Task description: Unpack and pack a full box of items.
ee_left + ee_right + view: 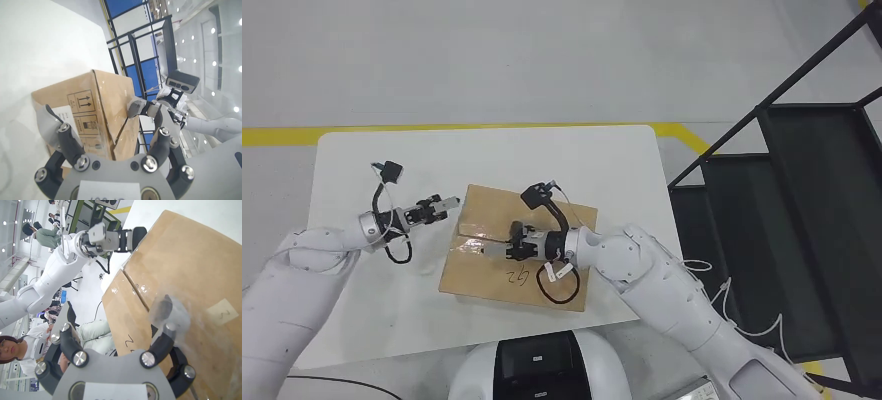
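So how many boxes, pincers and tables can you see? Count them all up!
cardboard box: 1
pincers: 2, the left pincer and the right pincer
table: 1
Total: 4

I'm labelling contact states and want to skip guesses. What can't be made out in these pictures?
1. What is inside the cardboard box: closed flaps hide it in every view.
2. Whether the right gripper presses the box top: its fingers are blurred in the right wrist view, tiny in the top view.
3. Whether the left gripper touches the box side: too small in the top view.
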